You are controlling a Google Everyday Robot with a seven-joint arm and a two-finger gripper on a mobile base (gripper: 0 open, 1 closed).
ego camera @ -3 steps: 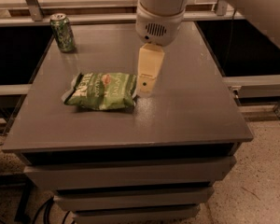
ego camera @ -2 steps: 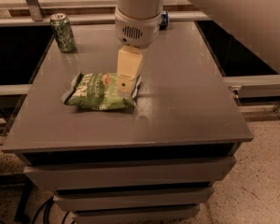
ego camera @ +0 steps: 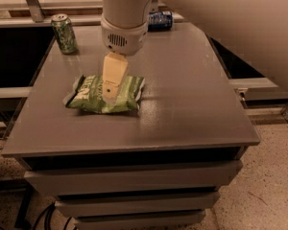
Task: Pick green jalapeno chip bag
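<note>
The green jalapeno chip bag lies flat on the grey cabinet top, left of centre, with its long side running left to right. My gripper hangs from the white wrist and points down onto the middle of the bag. Its tan tip covers part of the bag's face. I cannot tell whether it touches the bag. The bag rests on the surface and is not lifted.
An upright green patterned soda can stands at the back left corner. A blue can lies at the back edge behind the wrist. My white arm crosses the upper right. Drawers sit below the top.
My gripper has moved left, from beside the bag's right end to over its middle. The bag and both cans have not moved.
</note>
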